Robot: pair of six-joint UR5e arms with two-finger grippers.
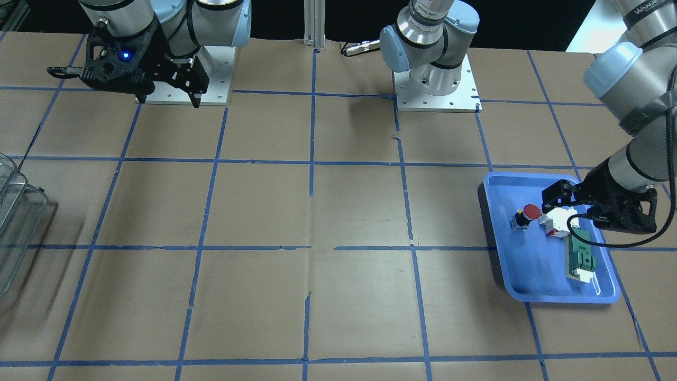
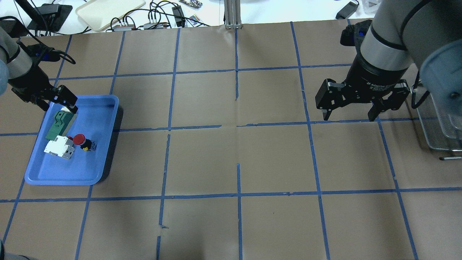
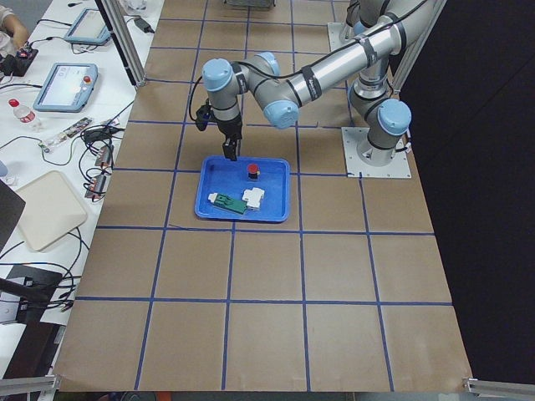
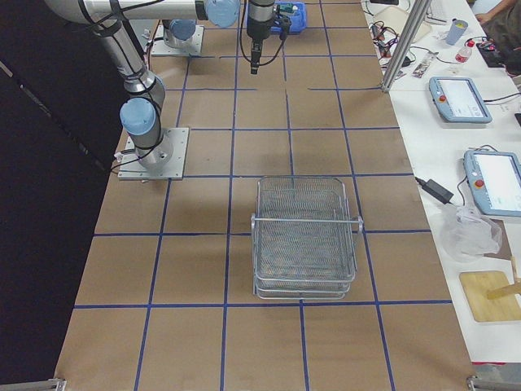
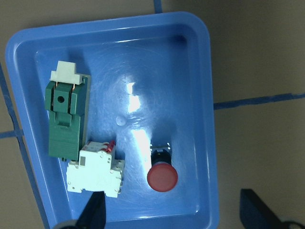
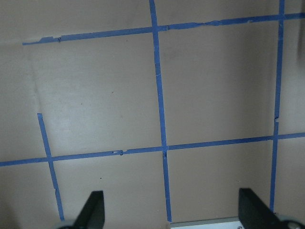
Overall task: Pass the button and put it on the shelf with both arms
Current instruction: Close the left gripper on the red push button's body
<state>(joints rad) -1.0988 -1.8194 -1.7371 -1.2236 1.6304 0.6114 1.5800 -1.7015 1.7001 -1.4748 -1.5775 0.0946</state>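
Note:
The button (image 2: 81, 140), with its red cap, stands in the blue tray (image 2: 108, 104) at the table's left end. It also shows in the front view (image 1: 529, 213) and the left wrist view (image 5: 162, 175). My left gripper (image 2: 68, 101) hovers open and empty over the tray's far side, apart from the button; its fingers (image 5: 93, 214) show at the wrist view's lower edge. My right gripper (image 2: 348, 117) hangs open and empty above bare table, close to the wire-mesh shelf (image 2: 436, 122), which shows fully in the right exterior view (image 4: 305, 236).
A white block with red (image 2: 59, 148) and a green flat part (image 2: 59, 124) lie in the tray beside the button. The table is brown paper with a blue tape grid. Cables and a cream tray (image 2: 108, 11) lie beyond the far edge.

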